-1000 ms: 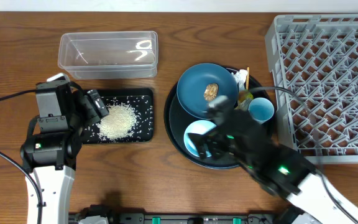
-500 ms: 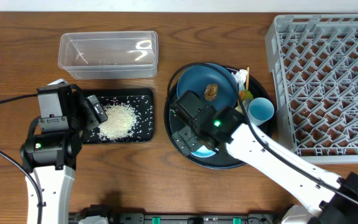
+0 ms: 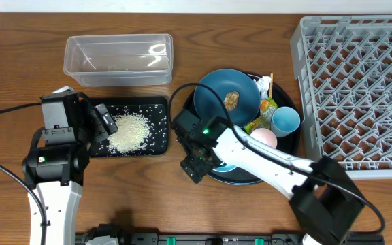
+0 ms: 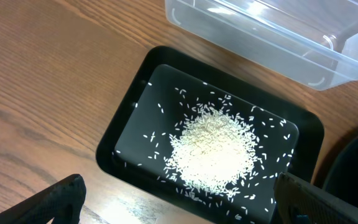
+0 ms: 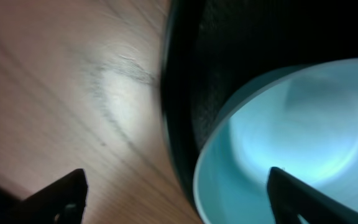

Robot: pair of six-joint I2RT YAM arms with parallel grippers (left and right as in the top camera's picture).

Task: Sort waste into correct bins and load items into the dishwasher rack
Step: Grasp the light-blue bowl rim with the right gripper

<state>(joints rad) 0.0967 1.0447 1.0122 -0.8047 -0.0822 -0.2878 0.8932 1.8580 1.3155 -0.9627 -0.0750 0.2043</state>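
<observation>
Two arms out. Left gripper (image 3: 107,122) hangs, fingers wide apart, over rice (image 3: 128,131) heaped in the black tray (image 3: 156,109), left of centre. Clear tub (image 3: 70,61) sits above it. Right gripper (image 3: 196,165), fingers apart, is at the pale bowl's (image 5: 278,137) rim, on the round tray's (image 3: 250,180) lower-left edge.

Judged step: taking the bowl. Next: pinch rim, lift, carry to rack (image 3: 298,82), far right.

Wooden table (image 3: 19,41); room unseen.

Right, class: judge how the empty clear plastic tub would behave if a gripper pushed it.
The clear tub looks empty and thin-walled, so it is probably light and would slide easily on the wooden table. Its see-through walls may flex if squeezed.
</observation>
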